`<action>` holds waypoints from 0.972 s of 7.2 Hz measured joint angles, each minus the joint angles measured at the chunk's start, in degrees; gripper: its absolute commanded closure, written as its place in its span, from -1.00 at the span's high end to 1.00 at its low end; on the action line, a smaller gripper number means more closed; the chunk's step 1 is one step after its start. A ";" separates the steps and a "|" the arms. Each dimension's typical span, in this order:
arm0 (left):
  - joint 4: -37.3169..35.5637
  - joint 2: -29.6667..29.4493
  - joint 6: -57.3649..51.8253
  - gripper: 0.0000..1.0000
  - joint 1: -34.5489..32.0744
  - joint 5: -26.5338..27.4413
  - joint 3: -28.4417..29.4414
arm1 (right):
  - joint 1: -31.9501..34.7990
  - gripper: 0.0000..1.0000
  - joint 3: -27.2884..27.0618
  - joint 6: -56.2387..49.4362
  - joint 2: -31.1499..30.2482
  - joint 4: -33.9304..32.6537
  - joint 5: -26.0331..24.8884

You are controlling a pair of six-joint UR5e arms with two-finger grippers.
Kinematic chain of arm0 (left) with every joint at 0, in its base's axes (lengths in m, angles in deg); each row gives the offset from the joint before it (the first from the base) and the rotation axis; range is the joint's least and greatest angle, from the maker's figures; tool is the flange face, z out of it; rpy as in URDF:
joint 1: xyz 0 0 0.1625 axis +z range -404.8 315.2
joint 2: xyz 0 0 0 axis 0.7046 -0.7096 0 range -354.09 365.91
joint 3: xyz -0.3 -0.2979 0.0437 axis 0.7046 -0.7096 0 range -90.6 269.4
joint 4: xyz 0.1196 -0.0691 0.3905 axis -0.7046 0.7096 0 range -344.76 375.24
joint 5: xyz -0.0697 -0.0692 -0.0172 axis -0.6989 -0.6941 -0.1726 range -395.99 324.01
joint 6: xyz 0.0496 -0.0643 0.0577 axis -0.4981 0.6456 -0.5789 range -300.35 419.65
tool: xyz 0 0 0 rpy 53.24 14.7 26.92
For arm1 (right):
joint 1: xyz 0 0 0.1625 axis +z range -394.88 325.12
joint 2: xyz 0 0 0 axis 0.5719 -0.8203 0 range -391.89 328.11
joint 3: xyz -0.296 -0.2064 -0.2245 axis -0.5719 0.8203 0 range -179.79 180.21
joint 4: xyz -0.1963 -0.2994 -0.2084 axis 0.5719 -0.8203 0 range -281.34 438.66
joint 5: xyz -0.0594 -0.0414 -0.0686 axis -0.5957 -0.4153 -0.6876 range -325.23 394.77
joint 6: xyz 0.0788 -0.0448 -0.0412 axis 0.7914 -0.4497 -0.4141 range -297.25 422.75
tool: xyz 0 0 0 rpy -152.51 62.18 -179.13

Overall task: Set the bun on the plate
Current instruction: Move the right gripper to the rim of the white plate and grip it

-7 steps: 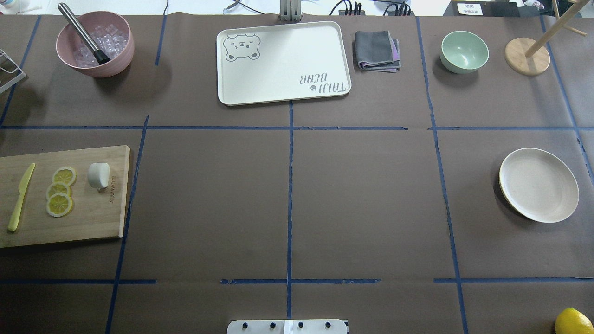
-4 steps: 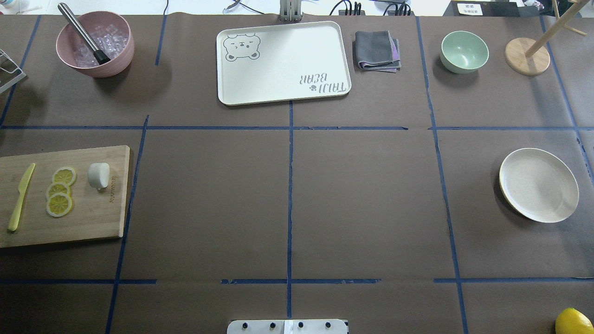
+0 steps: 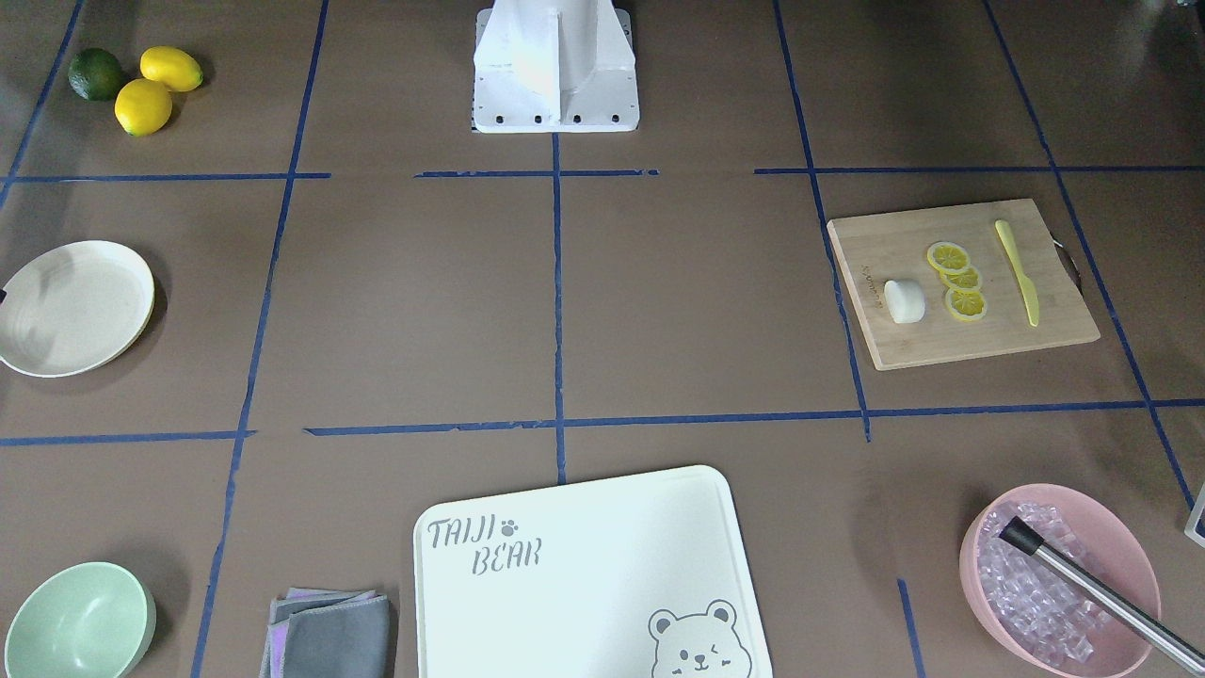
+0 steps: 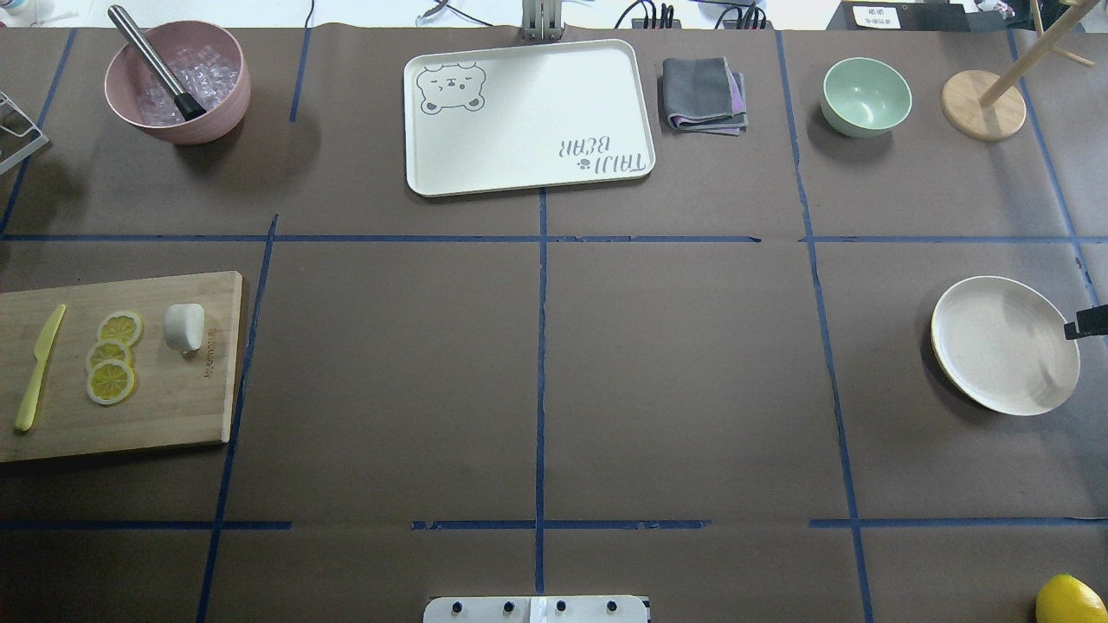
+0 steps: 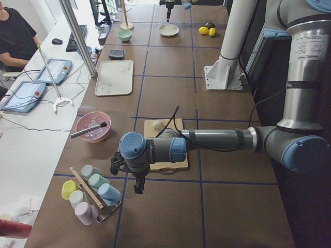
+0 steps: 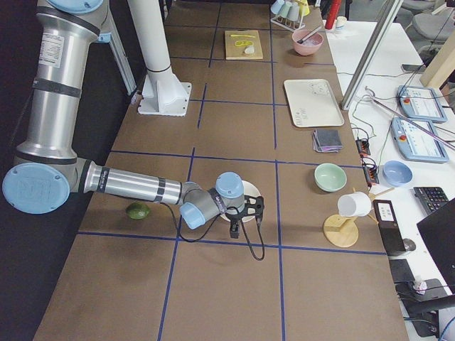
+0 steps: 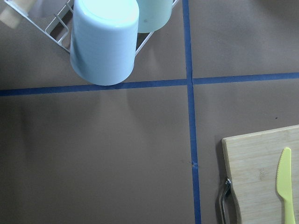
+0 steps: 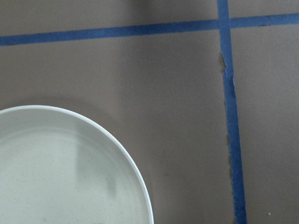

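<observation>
The bun, a small white lump, lies on the wooden cutting board at the left, beside the lemon slices; it also shows in the front view. The cream plate sits bare at the far right. My right gripper hangs at the plate's outer edge; only a dark tip of it reaches the overhead view, and it is empty, but I cannot tell whether it is open or closed. The plate's rim fills the right wrist view's lower left. My left gripper points down past the board's outer end, well away from the bun, state unclear.
Three lemon slices and a yellow knife share the board. Along the far edge stand a pink ice bowl, the bear tray, a folded cloth and a mint bowl. A cup rack is near the left gripper.
A dark part of the right gripper has come into the overhead view at the right edge, over the plate's rim. Bun and plate have not moved.
</observation>
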 measured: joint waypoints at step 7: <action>0.02 0.00 -0.08 1.00 -0.02 0.00 0.02 | -3.29 -0.73 0.89 2.28 0.28 0.40 -0.32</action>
